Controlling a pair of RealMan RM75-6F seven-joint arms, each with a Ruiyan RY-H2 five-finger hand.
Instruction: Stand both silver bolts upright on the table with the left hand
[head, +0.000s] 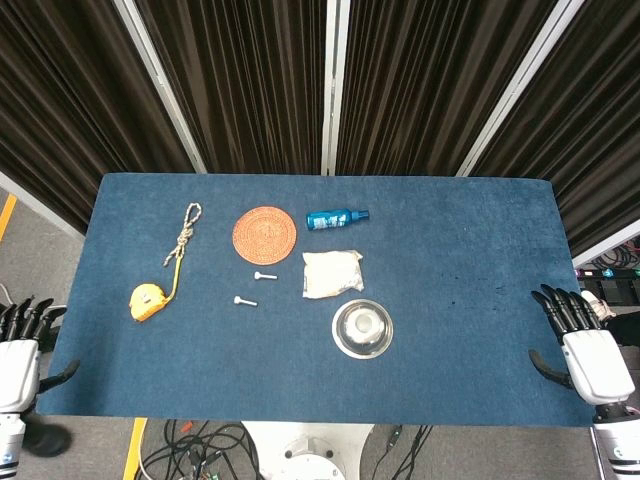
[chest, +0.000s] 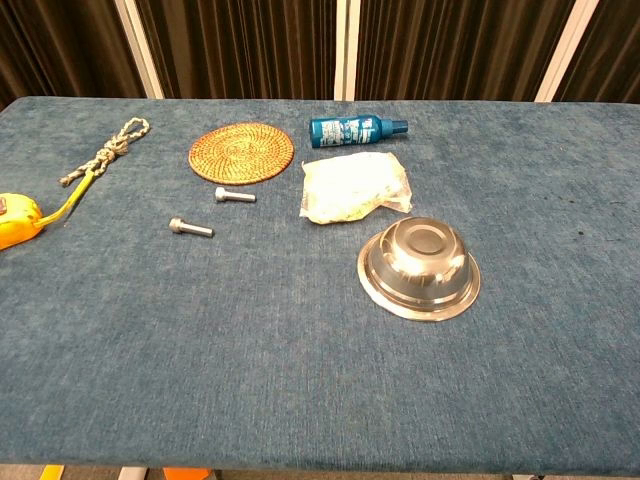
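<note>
Off the table's left edge, the left hand (head: 20, 345) hangs empty, fingers spread, touching nothing.

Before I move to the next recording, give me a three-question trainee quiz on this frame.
1. True or false: both silver bolts already stand upright.
2. Which object lies nearest the steel bowl: A) tape measure B) plastic bag C) rope?
3. Fill in: the left hand holds ____.

Key: 1 false, both lie flat; 2 B; 3 nothing, fingers spread beside the table.
</note>
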